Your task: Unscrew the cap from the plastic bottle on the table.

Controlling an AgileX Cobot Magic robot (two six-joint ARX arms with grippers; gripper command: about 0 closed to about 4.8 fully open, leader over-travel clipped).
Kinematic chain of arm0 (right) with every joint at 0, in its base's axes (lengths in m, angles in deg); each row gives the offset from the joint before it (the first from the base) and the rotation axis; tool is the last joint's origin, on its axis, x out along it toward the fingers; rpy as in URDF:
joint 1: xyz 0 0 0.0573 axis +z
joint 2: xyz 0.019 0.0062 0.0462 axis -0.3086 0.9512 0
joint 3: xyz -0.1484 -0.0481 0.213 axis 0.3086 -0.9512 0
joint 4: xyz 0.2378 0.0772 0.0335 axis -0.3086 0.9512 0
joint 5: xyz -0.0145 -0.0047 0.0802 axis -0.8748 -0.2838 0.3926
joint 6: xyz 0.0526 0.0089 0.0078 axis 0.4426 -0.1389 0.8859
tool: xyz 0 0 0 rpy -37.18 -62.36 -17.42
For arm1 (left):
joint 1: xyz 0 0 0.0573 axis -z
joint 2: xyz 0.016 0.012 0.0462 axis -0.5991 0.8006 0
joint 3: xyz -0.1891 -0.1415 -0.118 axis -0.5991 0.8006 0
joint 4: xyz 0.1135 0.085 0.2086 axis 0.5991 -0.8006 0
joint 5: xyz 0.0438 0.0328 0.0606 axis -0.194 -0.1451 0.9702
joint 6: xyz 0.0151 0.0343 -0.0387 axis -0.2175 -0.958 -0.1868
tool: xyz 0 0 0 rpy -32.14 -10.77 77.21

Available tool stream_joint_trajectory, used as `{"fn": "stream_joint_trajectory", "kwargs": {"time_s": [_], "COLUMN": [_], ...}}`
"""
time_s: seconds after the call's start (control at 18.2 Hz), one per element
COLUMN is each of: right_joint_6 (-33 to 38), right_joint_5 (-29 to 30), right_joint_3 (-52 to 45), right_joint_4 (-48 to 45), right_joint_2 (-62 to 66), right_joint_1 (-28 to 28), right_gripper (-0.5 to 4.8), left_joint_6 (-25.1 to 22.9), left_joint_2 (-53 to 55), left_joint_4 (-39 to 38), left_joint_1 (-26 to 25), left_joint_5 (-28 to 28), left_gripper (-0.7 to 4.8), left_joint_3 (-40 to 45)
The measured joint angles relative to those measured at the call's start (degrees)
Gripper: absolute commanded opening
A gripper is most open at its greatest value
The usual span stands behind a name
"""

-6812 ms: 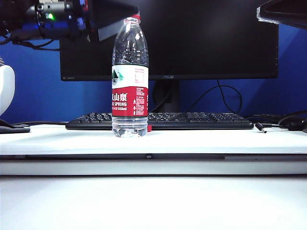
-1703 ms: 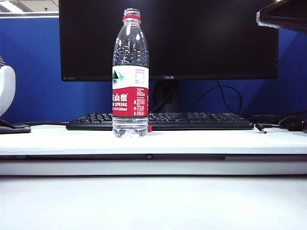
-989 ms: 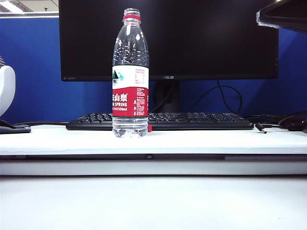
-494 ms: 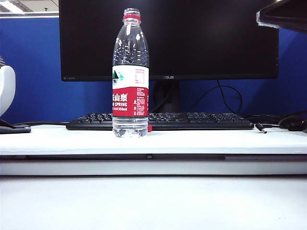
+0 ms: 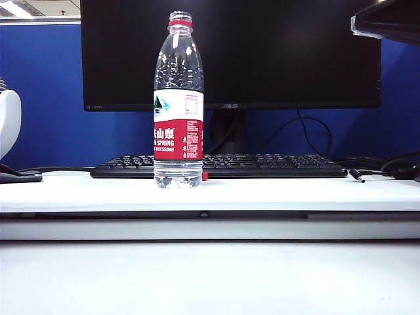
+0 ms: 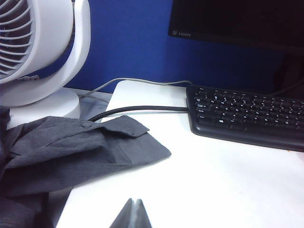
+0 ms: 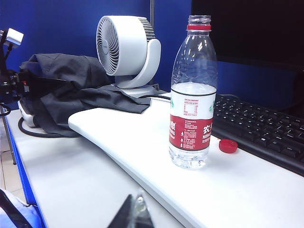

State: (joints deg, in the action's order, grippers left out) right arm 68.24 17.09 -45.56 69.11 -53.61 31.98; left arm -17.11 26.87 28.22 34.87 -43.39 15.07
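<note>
While both claws sit pinched shut and empty, left gripper (image 6: 133, 213) and right gripper (image 7: 134, 211), the "SPRING 550ml" plastic bottle (image 5: 178, 105) stands upright on the table (image 5: 275, 193), its cap (image 7: 228, 146) lying beside it near the keyboard (image 5: 262, 165).

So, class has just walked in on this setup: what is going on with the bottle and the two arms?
Nothing is being handled right now. The plastic bottle stands upright on the table, its neck open. The cap is off and lies on the table beside the bottle's base, in front of the keyboard. The left gripper and right gripper are pulled back from the bottle, jaws shut and empty. The unscrewing looks done.
</note>
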Motion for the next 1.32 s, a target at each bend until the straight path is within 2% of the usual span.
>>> {"fn": "stream_joint_trajectory", "kwargs": {"time_s": [0.44, 0.55, 0.66, 0.71, 0.82, 1.04, 1.15, 1.32], "right_joint_6": [0.0, 0.0, -0.2, -0.4, -0.3, 3.3, 4.5, 4.7], "right_joint_5": [0.0, 0.0, 0.0, -0.1, -0.3, -0.2, 0.4, 1.1], "right_joint_3": [0.0, 0.0, 0.0, -0.1, -1.6, -1.6, -1.6, -1.6], "right_joint_4": [0.0, 0.2, 3.3, 6.9, 7.8, 5.9, 5.5, 5.2], "right_joint_2": [0.0, 0.0, 0.0, 0.0, 0.1, 0.0, 0.0, 0.0], "right_joint_1": [0.0, -1.9, -7.3, -15.2, -27.1, -43.0, -48.9, -51.6], "right_gripper": [-0.04, -0.04, -0.04, -0.04, -0.04, -0.04, -0.04, -0.04], "left_joint_6": [0.0, 0.0, 0.0, 0.0, 0.0, 0.0, 0.0, 0.0], "left_joint_2": [0.0, 0.0, 0.0, 0.0, 0.0, 0.0, 0.0, 0.0], "left_joint_4": [0.0, 0.0, 0.0, 0.0, 0.0, 0.0, 0.0, 0.0], "left_joint_1": [0.0, 0.0, 0.0, 0.0, 0.0, 0.0, 0.0, 0.0], "left_joint_5": [0.0, 0.0, 0.0, 0.0, 0.0, 0.0, 0.0, 0.0], "left_gripper": [-0.04, -0.04, -0.04, -0.04, -0.04, -0.04, -0.04, -0.04], "left_joint_3": [0.0, 0.0, 0.0, 0.0, 0.0, 0.0, 0.0, 0.0]}}
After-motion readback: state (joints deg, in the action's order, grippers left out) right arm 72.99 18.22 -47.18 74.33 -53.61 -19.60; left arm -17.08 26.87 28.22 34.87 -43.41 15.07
